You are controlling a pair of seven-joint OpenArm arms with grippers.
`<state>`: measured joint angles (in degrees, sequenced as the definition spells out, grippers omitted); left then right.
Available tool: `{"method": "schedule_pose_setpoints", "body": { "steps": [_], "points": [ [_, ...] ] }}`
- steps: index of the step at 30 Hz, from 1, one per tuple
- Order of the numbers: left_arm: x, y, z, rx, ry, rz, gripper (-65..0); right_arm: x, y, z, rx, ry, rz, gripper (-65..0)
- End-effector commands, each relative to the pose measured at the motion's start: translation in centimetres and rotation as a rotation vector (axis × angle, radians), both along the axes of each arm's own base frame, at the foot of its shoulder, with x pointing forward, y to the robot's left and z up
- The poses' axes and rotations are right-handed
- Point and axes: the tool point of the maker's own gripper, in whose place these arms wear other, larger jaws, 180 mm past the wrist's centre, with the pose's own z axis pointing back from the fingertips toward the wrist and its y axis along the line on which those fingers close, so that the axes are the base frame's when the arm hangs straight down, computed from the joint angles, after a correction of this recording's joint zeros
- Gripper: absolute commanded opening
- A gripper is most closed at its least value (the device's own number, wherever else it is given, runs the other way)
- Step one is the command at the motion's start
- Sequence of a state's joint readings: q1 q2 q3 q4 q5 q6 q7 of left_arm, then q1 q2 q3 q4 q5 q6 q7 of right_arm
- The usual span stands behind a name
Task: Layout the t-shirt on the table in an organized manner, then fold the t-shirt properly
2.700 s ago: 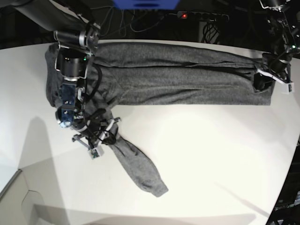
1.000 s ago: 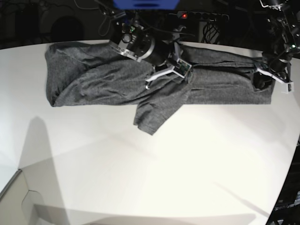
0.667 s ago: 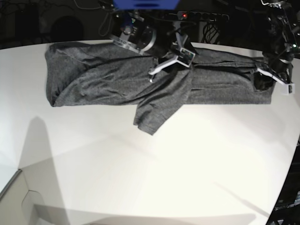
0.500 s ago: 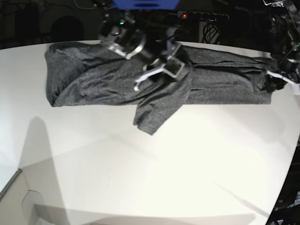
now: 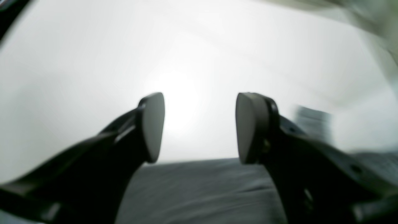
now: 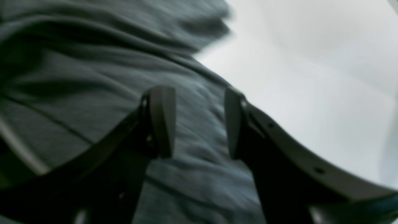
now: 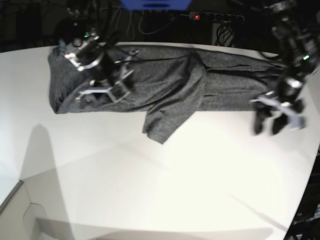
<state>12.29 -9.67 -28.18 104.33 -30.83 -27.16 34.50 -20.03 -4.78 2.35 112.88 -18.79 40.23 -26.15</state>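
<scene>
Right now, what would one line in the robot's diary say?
t-shirt: folded band on table | left gripper: open, empty | right gripper: open above shirt

Near half of table (image 7: 165, 200) bare, open for passage. Shirt (image 7: 165, 85) strip spans far edge, sleeve flap juts toward near. Right end effector (image 7: 102, 90) over shirt's left part; left end effector (image 7: 275, 120) off shirt's right end, over table.

Power strip (image 7: 216, 17) beyond cables (image 7: 150, 24)

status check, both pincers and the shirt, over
Left pincer open, empty, past the shirt's end. Right pincer open, empty, above the t-shirt. T-shirt in a long band on the table, one sleeve sticking out. Nothing in the way.
</scene>
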Motion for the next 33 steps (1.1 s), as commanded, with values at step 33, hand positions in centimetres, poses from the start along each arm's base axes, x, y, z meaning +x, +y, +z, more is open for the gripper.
{"method": "schedule_pose_setpoints", "body": {
  "steps": [33],
  "points": [
    [5.7, -25.7, -9.4, 0.142, 0.263, -0.235, -29.4, 3.5, -14.3, 3.9, -0.100, -0.146, -0.392, -38.2]
  ]
}}
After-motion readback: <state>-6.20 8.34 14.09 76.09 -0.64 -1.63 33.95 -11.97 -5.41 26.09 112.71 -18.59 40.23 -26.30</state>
